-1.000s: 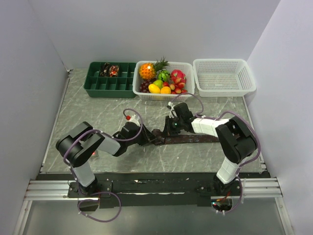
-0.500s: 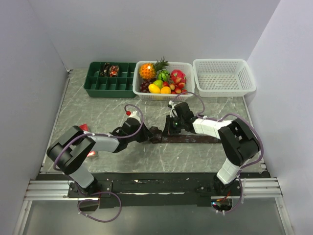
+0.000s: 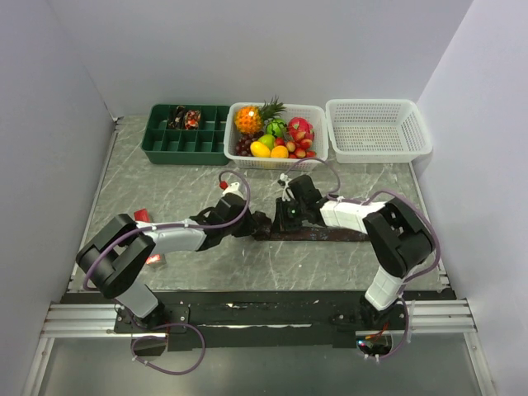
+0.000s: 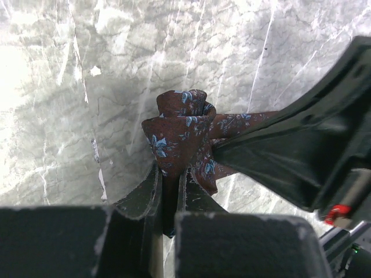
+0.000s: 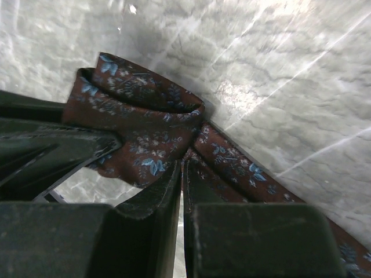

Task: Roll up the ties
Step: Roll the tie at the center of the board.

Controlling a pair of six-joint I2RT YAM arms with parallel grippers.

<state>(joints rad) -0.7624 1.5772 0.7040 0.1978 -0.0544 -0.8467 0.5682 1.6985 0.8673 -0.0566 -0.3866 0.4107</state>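
- The left pincer (image 4: 170, 194) is clamped on the coiled end of the tie (image 4: 177, 130). Its fingers stand nearly together, with dark floral fabric pinched between them.
- The right pincer (image 5: 181, 179) is clamped on the same tie just beside that coil. Its jaws are drawn close on the cloth where the flat band leaves the bundle.
- The two pincers meet tip to tip near the middle of the table (image 3: 165, 190), the left arm reaching in from the left edge and the right arm from the right.
- The tie lies on the table with its coiled end between the pincers. Its unrolled length runs flat toward the right edge.
- Progress: I judge the roll barely begun. Only a loose, lumpy turn or two has formed, and most of the band is flat.
- Rolled ties (image 3: 183, 120) sit in a far compartment of the green tray (image 3: 157, 153) at the far left corner. The other compartments look empty.
- What is left, I judge, is winding the long flat part into the coil and carrying it to the tray.
- The table is grey veined marble, with glare patches in both wrist views.
- Along the far edge stand a fruit basket (image 3: 247, 162) and a white basket (image 3: 378, 132).
- A small red object (image 3: 142, 216) lies near the left edge.
- Plain pale walls close in three sides.
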